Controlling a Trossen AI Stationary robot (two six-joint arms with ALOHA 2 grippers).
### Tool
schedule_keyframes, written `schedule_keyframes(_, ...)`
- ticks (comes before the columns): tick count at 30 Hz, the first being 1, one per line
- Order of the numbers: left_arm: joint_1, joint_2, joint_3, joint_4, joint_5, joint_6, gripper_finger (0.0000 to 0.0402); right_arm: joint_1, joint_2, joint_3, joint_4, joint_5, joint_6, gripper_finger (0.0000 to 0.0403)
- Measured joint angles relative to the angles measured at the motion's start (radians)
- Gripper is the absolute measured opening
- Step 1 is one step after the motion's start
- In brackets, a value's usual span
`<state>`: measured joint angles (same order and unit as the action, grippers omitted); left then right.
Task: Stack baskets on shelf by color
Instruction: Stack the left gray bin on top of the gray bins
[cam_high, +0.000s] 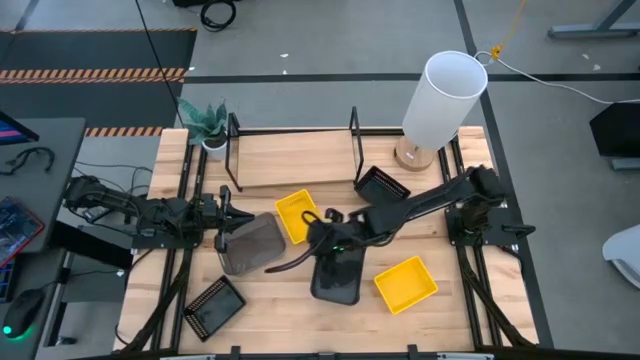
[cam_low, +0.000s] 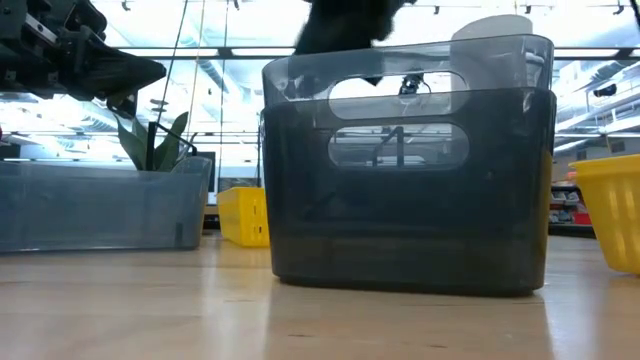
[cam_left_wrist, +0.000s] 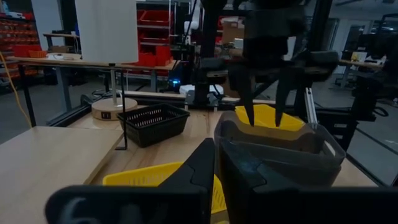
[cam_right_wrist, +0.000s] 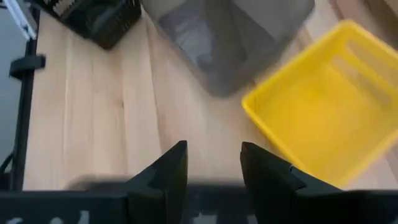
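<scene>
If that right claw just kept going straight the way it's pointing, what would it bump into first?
Probably the bare wooden table: the right gripper points down at it, between the yellow basket and the grey basket.

Pale wood grain runs across the table (cam_high: 300, 315), smooth with a soft sheen that mirrors the baskets in the low view; the shelf (cam_high: 290, 158) has a matching light wooden board and thin black metal end frames, matt. The stacked grey baskets (cam_low: 408, 165) look like smoky translucent plastic, glossy, light passing through the handle slots. The yellow basket (cam_right_wrist: 329, 109) is bright opaque plastic, smooth and slightly shiny. The black mesh basket (cam_left_wrist: 153, 121) is a matt perforated lattice. The right gripper (cam_right_wrist: 213, 165) fingers (cam_right_wrist: 168, 171) read as dark matt plastic. The white lampshade (cam_high: 443, 95) looks smooth and matt, on a round wooden base
</scene>
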<state>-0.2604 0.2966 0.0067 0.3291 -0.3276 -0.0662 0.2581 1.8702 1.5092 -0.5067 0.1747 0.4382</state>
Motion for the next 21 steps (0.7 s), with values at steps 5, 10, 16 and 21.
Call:
schedule_keyframes(5, 0.000, 0.000, 0.000, 0.002, 0.000, 0.000, 0.0036, 0.003, 0.139, 0.190, -0.040, 0.065, -0.030, 0.0154)
schedule_keyframes(10, 0.000, 0.000, 0.000, 0.002, 0.000, 0.000, 0.0038, -0.019, 0.267, 0.362, -0.095, 0.187, -0.090, 0.0153)
schedule_keyframes(16, 0.000, 0.000, 0.000, 0.002, -0.001, 0.000, 0.0029, -0.093, 0.386, 0.471, -0.084, 0.188, -0.122, 0.0153)
schedule_keyframes(21, 0.000, 0.000, 0.000, 0.002, 0.000, 0.000, 0.0031, -0.133, 0.458, 0.501, -0.062, 0.167, -0.125, 0.0153)
